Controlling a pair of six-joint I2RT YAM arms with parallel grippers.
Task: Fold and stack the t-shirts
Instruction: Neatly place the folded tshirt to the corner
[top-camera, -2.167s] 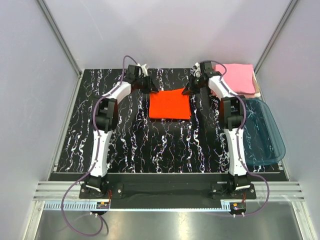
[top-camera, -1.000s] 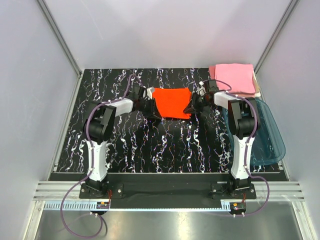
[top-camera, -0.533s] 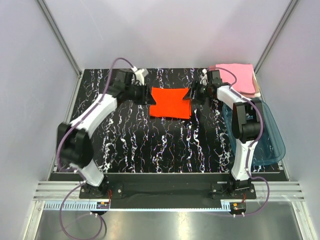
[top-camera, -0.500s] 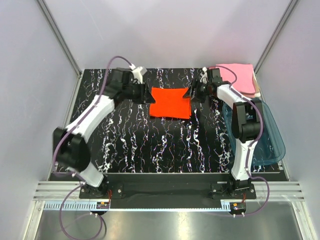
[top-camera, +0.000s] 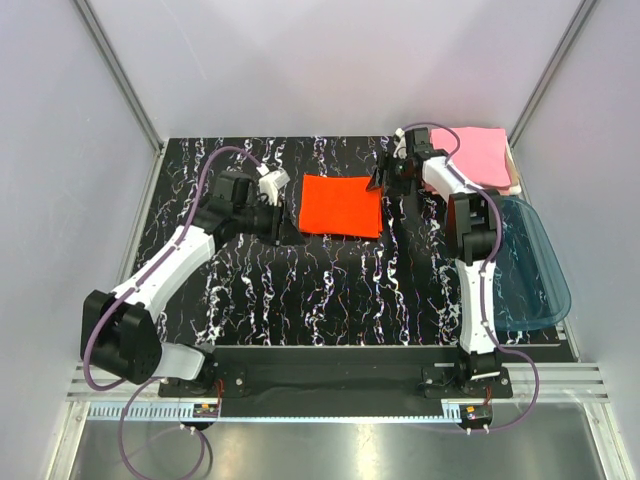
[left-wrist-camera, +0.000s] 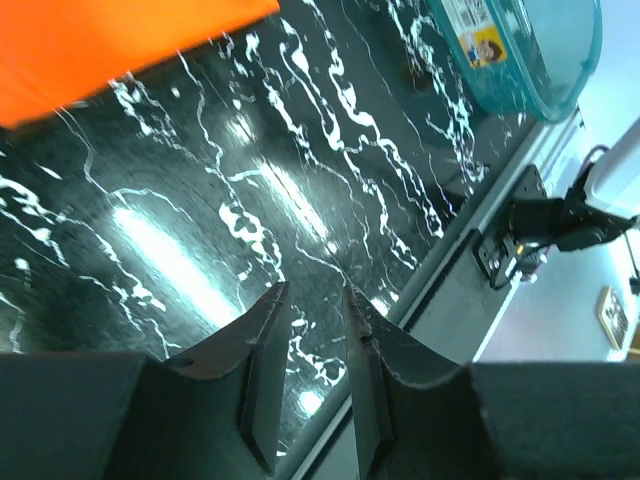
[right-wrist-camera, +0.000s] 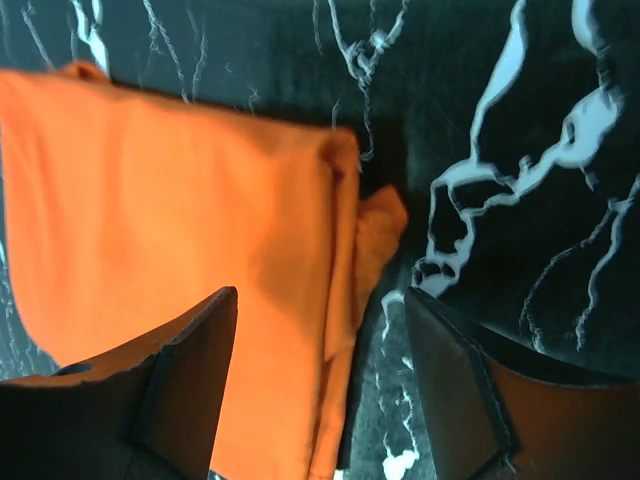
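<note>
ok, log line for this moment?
orange-red t-shirt: folded, flat | pink t-shirts: stacked far right | left pincer: slightly open, empty, off shirt | right pincer: open over shirt's right edge

L wrist view: orange-red t-shirt (left-wrist-camera: 100, 40) cut off by top & left edges, only a strip shows; teal tub (left-wrist-camera: 540, 60) cut by top edge, its label (left-wrist-camera: 476, 26) too small to read. Top view: pink t-shirts (top-camera: 480, 155) partly behind right arm (top-camera: 470, 225), layer count unclear. R wrist view: shirt runs off left/bottom.

We see the top view evenly bright and sharp, white glare streaking the table (left-wrist-camera: 165, 255) in the left wrist view, and blurred near fingers (right-wrist-camera: 190, 380) in the right.
</note>
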